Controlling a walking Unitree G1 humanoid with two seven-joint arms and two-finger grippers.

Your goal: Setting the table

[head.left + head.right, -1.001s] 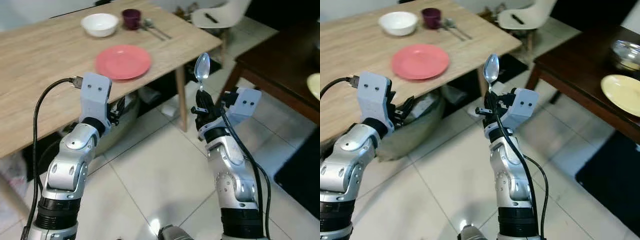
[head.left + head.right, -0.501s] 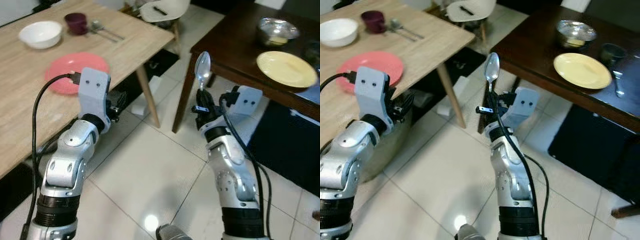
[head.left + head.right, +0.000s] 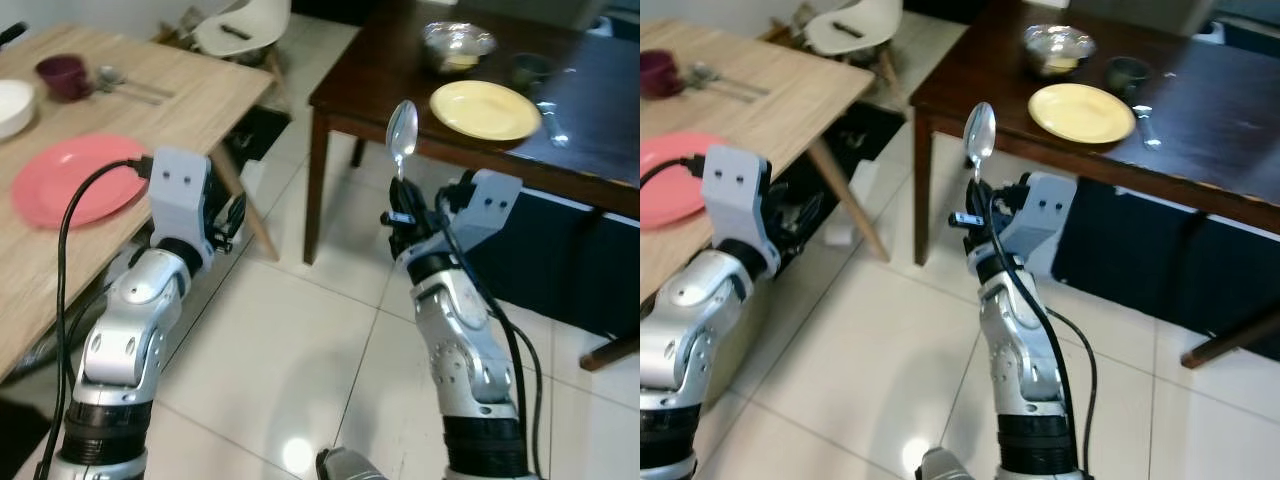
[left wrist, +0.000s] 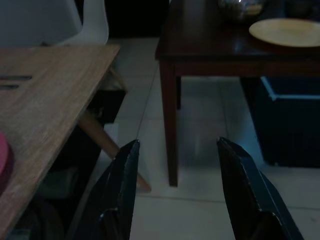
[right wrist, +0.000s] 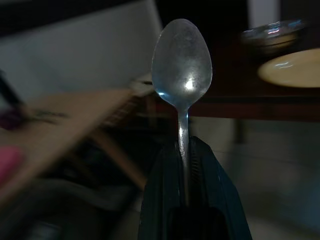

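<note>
Landmark: dark wooden table, standing on the pale tiled floor ahead of the robot.
Right gripper: raised in front of the dark wooden table's near edge, fingers pressed together on a spoon's handle.
Spoon: upright, bowl on top, its bowl overlapping the table's near edge in the eye views; the right wrist view shows its handle pinched between the two fingers.
Left gripper: raised to the left of the dark wooden table, fingers apart with nothing between them.
Yellow plate: on the dark wooden table, near its front edge.
Metal bowl: behind the yellow plate on the same table.
Light wooden table: to the left of the dark one.
Pink plate: on the light wooden table.
White chair: beyond the gap between the two tables.
</note>
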